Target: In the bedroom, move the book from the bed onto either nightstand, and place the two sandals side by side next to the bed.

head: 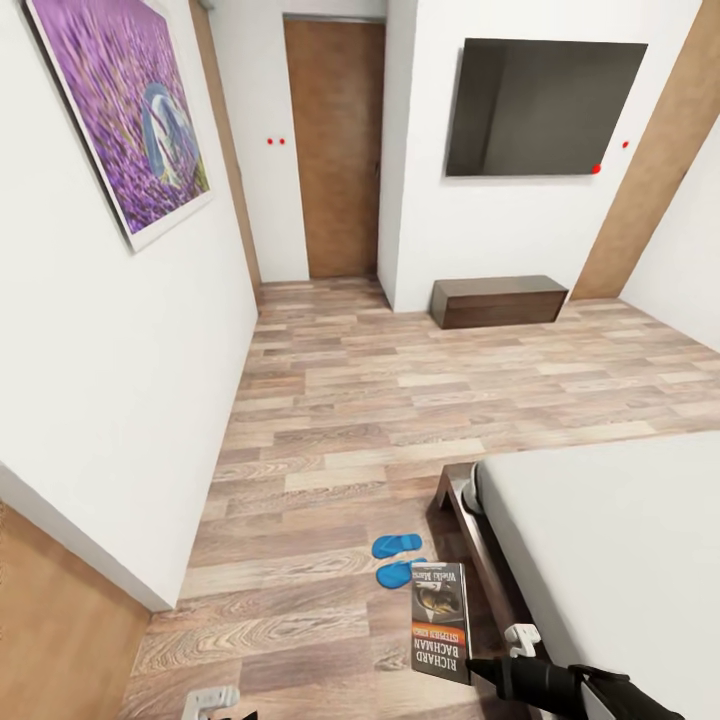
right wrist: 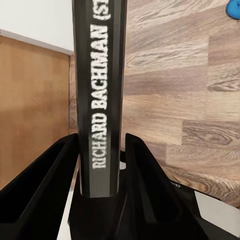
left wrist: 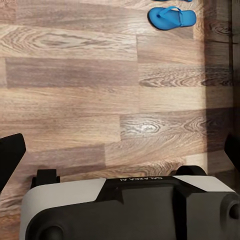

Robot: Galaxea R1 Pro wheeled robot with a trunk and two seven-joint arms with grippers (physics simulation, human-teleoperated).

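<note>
Right gripper (right wrist: 102, 175) clamps book (head: 440, 620) by its lower edge, long axis pointing away from the fingers, over floor (head: 330, 400) beside bed (head: 610, 540). Sandals (head: 398, 545) lie just beyond. Left gripper (left wrist: 120, 150) spread, nothing held.

A purple lavender painting (head: 125, 105) hangs on the side wall; a long low cabinet (head: 498, 300) (dark brown) sits under the black screen (head: 540, 108).
</note>
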